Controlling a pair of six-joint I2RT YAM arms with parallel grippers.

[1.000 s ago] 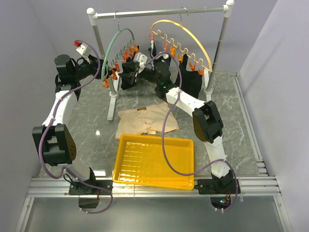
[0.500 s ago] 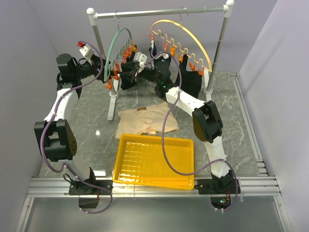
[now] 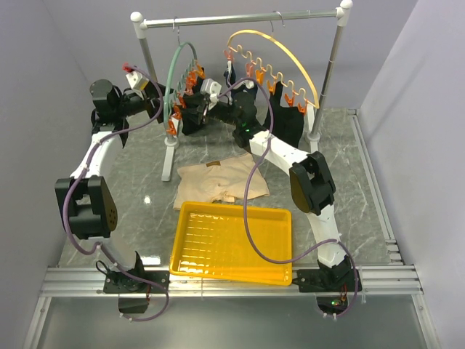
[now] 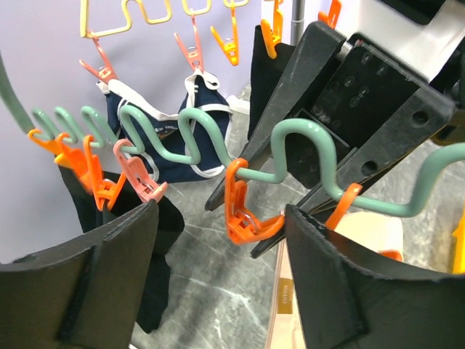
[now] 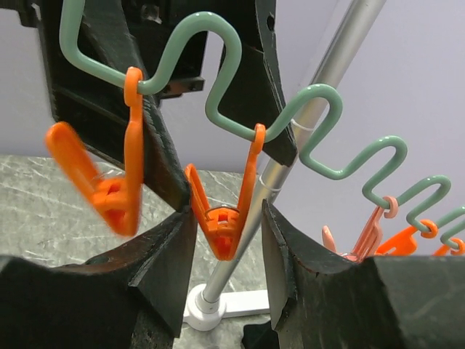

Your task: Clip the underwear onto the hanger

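Underwear (image 3: pixel 218 180) lies limp on the table (image 3: pixel 356 189), well below both grippers and toward the arm bases. Its long axis runs left to right, the labelled edge toward the hanger (image 3: pixel 176 69). It looks light, soft and floppy, so pinch a hem. The left gripper (image 4: pixel 218 247) gapes wide and empty around an orange clip (image 4: pixel 243 214). The right gripper (image 5: pixel 229 240), also empty, closely straddles the same orange clip (image 5: pixel 218 218).

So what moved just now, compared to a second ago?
The left arm swung right, bringing its open fingers up to the green hanger. The hanger turned, so from above its arc looks narrower. Nothing was grabbed or let go. The right arm, the beige underwear and the yellow tray stayed put.
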